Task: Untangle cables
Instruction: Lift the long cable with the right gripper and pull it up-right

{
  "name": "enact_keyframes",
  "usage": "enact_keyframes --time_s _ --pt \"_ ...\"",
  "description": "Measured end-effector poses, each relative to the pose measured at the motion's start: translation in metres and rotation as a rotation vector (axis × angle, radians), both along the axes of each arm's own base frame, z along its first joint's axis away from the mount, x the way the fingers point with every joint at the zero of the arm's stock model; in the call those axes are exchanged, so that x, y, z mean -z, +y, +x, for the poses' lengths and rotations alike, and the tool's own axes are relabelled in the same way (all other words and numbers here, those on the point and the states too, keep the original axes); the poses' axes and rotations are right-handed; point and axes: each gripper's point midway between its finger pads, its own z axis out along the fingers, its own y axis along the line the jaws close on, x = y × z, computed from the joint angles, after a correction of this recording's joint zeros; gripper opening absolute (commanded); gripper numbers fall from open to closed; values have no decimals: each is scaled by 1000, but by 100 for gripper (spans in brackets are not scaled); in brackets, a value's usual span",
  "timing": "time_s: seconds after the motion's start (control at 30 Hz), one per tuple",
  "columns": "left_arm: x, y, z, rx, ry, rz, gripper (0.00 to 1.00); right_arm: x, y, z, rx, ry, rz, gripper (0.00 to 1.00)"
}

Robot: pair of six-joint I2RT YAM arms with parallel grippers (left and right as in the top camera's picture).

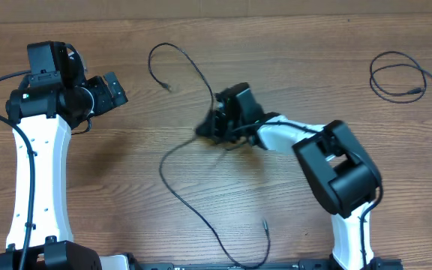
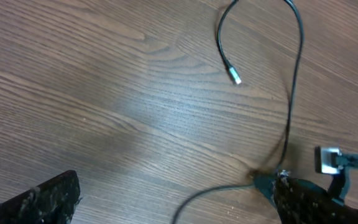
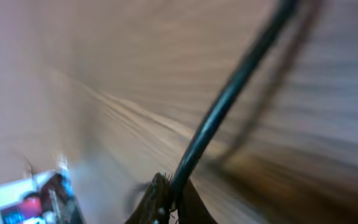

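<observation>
Plainly the grasp is made: the right gripper [image 1: 210, 129] pinches the thin black plug-ended cable [image 1: 190, 207] looped mid-table, the left gripper [image 1: 115, 88] hangs wide and empty, so next, I judge, comes a quick carry of the cable

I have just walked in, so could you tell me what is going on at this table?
The right pincer is shut on a long black cable near the middle of the table. The left pincer stands open off to one side, holding nothing. A second cable lies looped by itself near the table's far right edge, clear of the first.
</observation>
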Motion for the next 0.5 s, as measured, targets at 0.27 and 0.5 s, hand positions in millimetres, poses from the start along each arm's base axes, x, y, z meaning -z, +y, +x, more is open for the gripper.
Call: enact_keyframes --time_s 0.27,0.5 --pt "0 0 0 0 0 -1 99 -124 -95 42 59 -340 -66 4" --pt "0 0 0 0 0 -1 100 -334 -177 36 215 -887 -36 4"
